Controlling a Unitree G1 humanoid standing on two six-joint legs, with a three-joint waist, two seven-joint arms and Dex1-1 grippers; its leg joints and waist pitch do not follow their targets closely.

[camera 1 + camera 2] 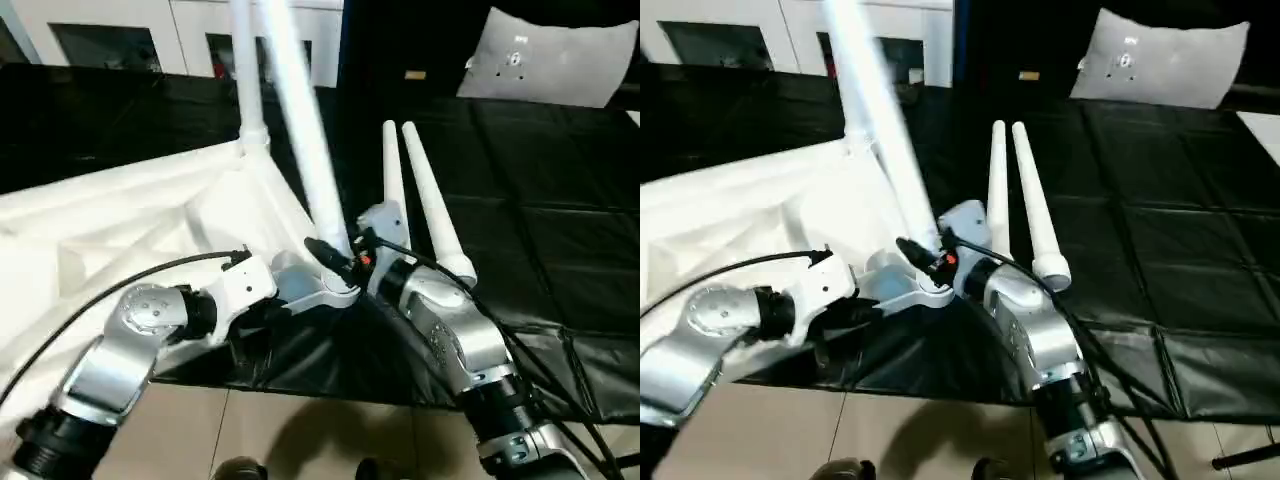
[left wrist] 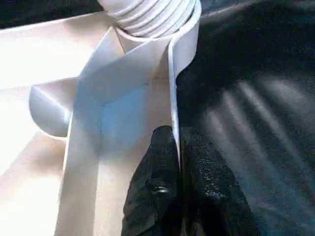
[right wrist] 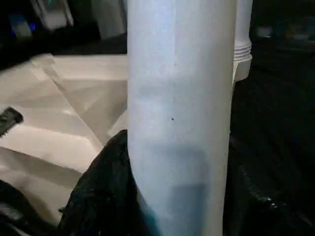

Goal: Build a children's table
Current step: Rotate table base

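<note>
The left pincer (image 2: 178, 162) is pinching the tabletop (image 1: 120, 220) rim. The right pincer (image 3: 172, 196) is gripping 1 leg (image 1: 300, 130); 2 legs (image 1: 415, 190) are lying nearby.

Black sheet (image 1: 520, 240): creased, glossy, spread over the surface.
White cabinets (image 1: 130, 35): along the far edge, with dark openings.
White panel (image 1: 555, 60): propped at the far right, small marks on its face.
Floor (image 1: 300, 430): pale tiles at the near edge.

tabletop (image 1: 120, 240) upside down, 2 loose legs (image 1: 415, 195)
</note>
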